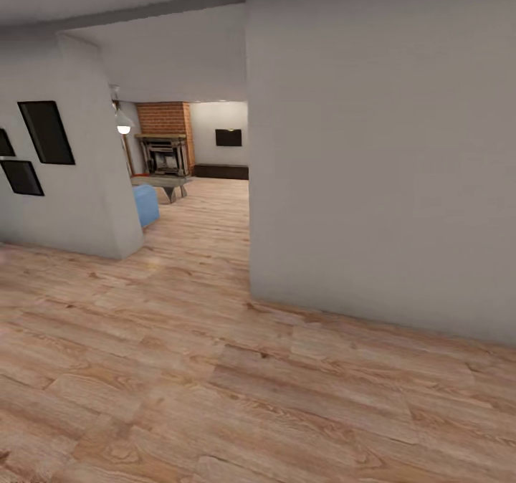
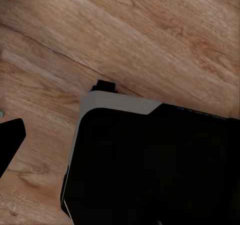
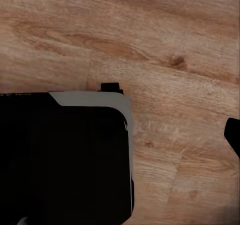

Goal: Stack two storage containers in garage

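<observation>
The two storage containers are out of view. In the head view I look along a light wood plank floor [image 1: 215,368] through an opening into the living room, with its red brick fireplace [image 1: 166,119], black wall TV [image 1: 228,137] and low dark cabinet [image 1: 222,172]. The garage is out of view. The left wrist view has one dark fingertip [image 2: 11,140] at the picture's edge over the planks. The right wrist view has one dark fingertip [image 3: 233,135] at its edge. Both hang beside my black, grey-trimmed base [image 2: 150,160]. Neither pair of jaws shows in full.
A broad grey wall [image 1: 380,168] stands close on the right, its corner edging the opening. A left wall [image 1: 79,182] carries dark frames [image 1: 46,132]. Beyond it are a blue seat [image 1: 145,203], a low table [image 1: 165,180] and a hanging lamp [image 1: 123,123].
</observation>
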You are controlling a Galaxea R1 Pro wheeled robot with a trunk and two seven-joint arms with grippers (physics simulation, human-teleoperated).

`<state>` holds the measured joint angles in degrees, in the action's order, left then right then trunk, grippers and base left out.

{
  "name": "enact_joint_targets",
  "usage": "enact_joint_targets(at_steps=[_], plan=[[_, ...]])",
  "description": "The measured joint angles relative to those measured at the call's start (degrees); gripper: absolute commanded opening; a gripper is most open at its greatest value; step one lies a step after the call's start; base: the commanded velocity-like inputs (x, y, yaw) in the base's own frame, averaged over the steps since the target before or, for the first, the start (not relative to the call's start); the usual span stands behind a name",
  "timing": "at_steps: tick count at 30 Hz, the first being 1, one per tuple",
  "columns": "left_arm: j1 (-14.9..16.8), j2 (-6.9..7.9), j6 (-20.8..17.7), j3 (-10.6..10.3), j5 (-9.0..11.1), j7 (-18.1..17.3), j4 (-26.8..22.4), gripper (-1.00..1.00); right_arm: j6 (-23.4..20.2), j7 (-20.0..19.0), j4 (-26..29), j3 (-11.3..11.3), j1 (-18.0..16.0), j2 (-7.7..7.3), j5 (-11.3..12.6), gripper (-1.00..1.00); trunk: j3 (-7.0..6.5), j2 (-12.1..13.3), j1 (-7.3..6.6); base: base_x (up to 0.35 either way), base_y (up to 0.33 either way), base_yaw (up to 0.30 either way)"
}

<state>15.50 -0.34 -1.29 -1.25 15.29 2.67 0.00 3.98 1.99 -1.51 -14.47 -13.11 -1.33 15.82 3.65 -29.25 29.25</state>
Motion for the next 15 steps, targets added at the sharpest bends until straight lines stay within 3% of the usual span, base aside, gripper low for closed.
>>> enact_joint_targets(at_steps=[15], plan=[[0.0, 0.01, 0.0, 0.0, 0.0, 0.0, 0.0, 1.0, 0.1, 0.0, 0.0, 0.0, 0.0, 0.0, 0.0, 1.0, 0.0, 0.0, 0.0, 0.324, 0.0, 0.269]])
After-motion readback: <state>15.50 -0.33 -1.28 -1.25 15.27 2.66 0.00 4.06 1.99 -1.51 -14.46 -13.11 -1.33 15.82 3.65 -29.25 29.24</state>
